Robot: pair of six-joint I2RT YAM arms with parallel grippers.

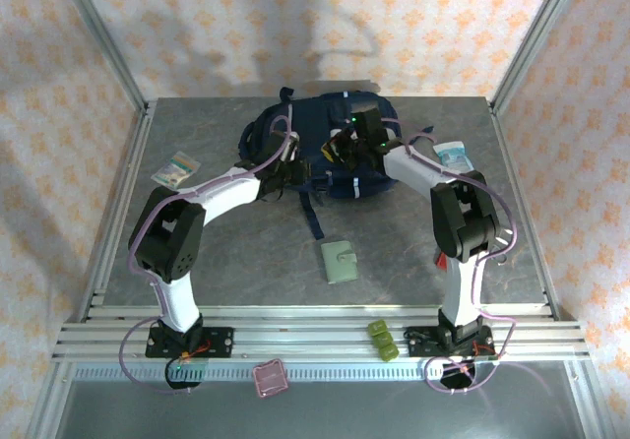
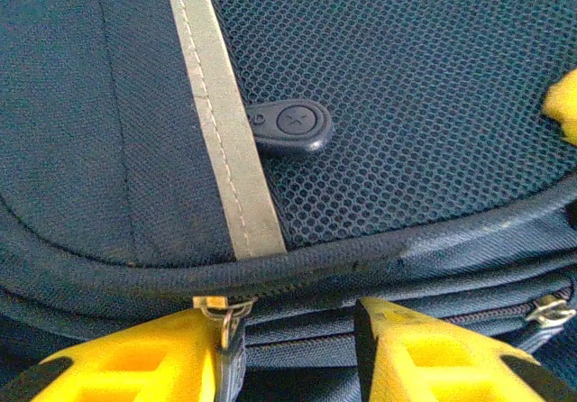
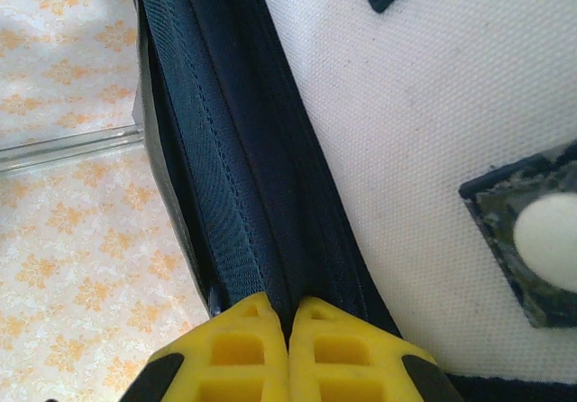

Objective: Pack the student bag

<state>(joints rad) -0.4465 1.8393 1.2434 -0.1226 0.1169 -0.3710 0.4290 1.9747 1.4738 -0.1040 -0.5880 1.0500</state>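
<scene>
Left fingers [image 2: 135, 366] flank student bag [image 2: 406, 105] zipper pull [image 2: 227, 325]; right fingers [image 3: 243, 348] pinch seam [image 3: 234, 195].

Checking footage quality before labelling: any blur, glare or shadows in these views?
Top external: even light, soft arm shadows on the back wall. Left wrist: student bag mesh sharp, left gripper's fingers slightly soft. Right wrist: pale fabric nearly washed out, wallpaper behind soft.

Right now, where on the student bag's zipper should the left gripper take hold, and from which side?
Probably the dark pull tab hanging under the metal slider: it is thin, flat and stands out from the student bag. Come from below the zip line, where the left gripper already sits, with one finger on each flat side.
</scene>
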